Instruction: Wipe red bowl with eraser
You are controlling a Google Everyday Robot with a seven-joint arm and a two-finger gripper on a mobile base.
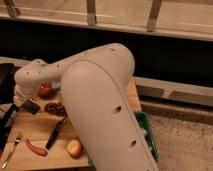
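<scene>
wooden tabletop held the small orange-red bowl at ten o'clock; the gripper, just below it, gripped the small flat black eraser, seemingly light, stiff, best pinched edgewise.

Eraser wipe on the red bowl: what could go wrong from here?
1. The gripper sits at the table's left end with the eraser at its tip, apart from the red bowl; a lateral push could slide the bowl instead of wiping it.
2. The dark grapes lie just beside the eraser; a sweep could drag them.
3. The arm hides much of the table, so contact may be hard to verify.
</scene>
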